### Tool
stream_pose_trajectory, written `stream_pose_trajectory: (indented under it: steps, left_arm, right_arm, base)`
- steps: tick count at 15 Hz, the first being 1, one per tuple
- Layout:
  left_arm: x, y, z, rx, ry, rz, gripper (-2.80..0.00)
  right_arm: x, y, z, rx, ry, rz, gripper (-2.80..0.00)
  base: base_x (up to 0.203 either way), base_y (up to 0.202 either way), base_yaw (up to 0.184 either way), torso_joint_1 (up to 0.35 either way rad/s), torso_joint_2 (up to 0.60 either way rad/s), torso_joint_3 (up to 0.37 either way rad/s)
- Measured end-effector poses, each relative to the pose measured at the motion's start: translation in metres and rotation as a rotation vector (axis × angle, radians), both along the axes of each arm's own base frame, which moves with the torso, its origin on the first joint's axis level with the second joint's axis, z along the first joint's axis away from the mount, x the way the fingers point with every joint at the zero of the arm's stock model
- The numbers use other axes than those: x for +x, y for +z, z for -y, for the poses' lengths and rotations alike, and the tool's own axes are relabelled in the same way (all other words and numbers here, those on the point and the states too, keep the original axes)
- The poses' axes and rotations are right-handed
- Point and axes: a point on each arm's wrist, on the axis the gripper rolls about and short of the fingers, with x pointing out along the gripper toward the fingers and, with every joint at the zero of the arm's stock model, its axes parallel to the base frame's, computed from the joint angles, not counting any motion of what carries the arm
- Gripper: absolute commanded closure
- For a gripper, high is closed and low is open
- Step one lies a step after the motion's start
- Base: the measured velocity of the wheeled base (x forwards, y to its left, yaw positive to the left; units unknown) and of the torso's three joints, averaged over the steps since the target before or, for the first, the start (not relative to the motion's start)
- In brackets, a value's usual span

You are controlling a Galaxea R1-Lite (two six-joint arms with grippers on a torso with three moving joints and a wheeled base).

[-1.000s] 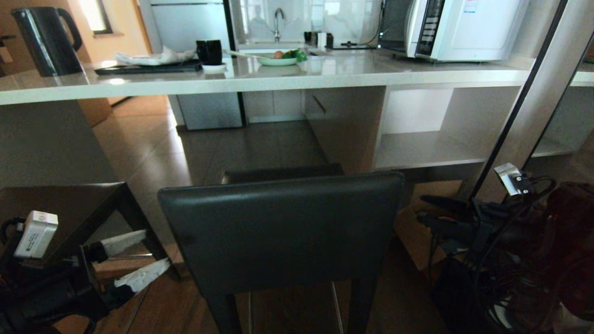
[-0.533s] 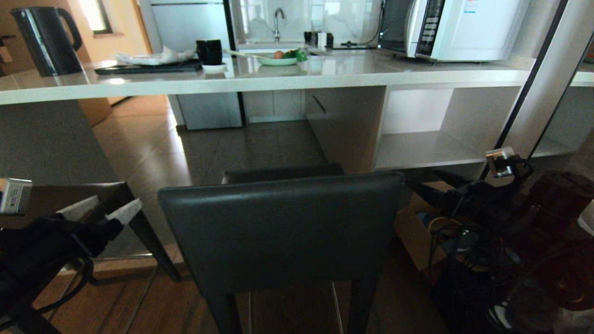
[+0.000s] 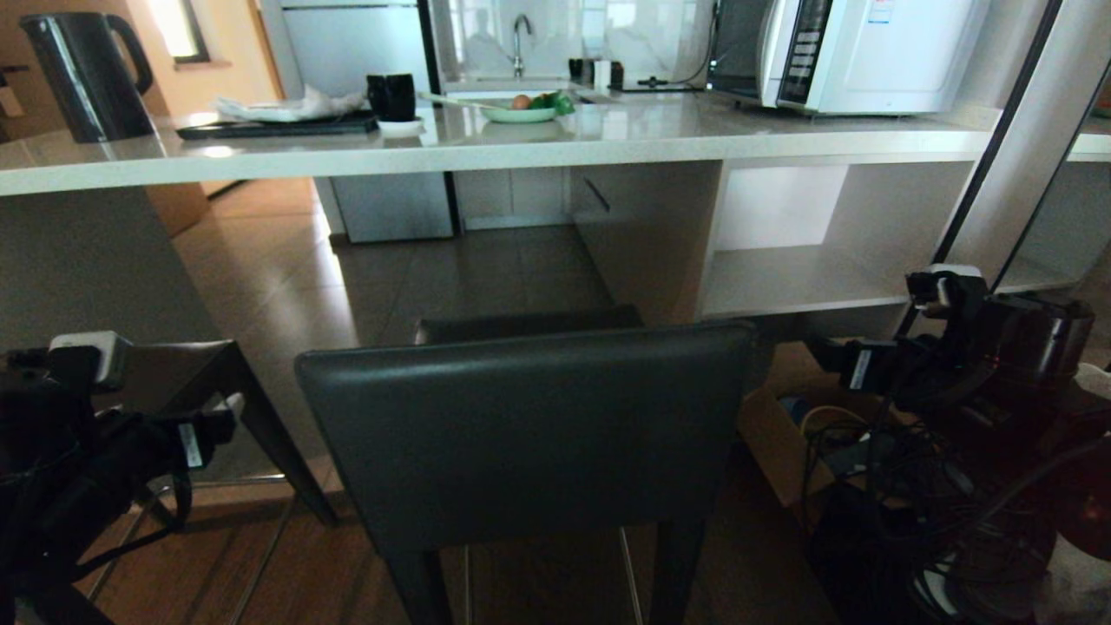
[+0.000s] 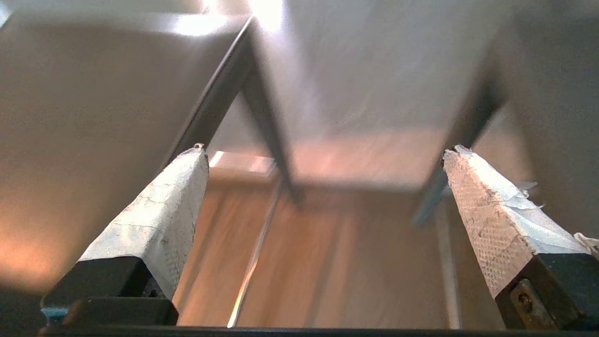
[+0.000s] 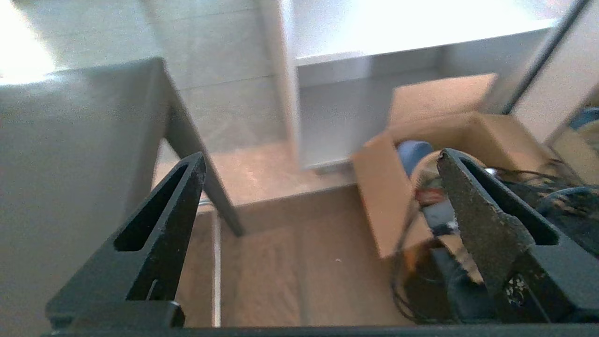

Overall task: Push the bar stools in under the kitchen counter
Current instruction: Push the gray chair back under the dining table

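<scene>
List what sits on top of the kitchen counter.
On the kitchen counter: a black kettle, a dark tray with crumpled white cloth, a black mug, a green plate of food, a white microwave. Its far edge is hidden.

Wooden floor point(image 3: 555, 582) bears two bar stools point(image 3: 529, 434) (one nearly cropped).

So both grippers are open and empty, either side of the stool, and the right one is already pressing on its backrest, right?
Not quite: the right gripper touches nothing; the head view shows it clear of the stool's backrest. Both grippers, the left gripper too, are open and empty.
</scene>
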Motion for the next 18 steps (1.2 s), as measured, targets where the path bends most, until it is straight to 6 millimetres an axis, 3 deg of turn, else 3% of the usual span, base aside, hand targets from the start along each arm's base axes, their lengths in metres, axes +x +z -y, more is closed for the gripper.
stream_pose_trajectory:
  steps: [4,7,9,13,15,18]
  left_arm:
    - [-0.011,0.010,0.006,-0.026,-0.003,0.004,-2.80]
    - [-0.033,0.034,0.016,-0.051,-0.097,0.105,-2.80]
    - [-0.057,0.052,0.021,-0.056,-0.149,0.165,-2.80]
    - [-0.122,0.083,0.028,-0.059,-0.231,0.281,-2.80]
    - [-0.158,0.084,0.026,-0.058,-0.243,0.311,-2.80]
    - [-0.206,0.070,0.023,-0.053,-0.235,0.336,-2.80]
  right_arm:
    - [-0.010,0.015,-0.001,0.002,-0.009,0.046,-2.80]
    - [-0.037,0.039,-0.005,0.013,0.023,0.097,-2.80]
    - [-0.065,0.060,-0.007,0.021,0.052,0.133,-2.80]
    - [-0.137,0.096,0.004,0.035,0.077,0.218,-2.80]
    - [-0.171,0.097,0.017,0.018,0.047,0.253,-2.80]
    - [-0.216,0.079,0.032,0.001,-0.015,0.285,-2.80]
  base:
    - [0.000,0.000,0.000,0.000,0.00,0.000]
    - [0.000,0.000,0.000,0.000,0.00,0.000]
    - [0.000,0.000,0.000,0.000,0.00,0.000]
    - [0.000,0.000,0.000,0.000,0.00,0.000]
    - [0.000,0.000,0.000,0.000,0.00,0.000]
    - [0.000,0.000,0.000,0.000,0.00,0.000]
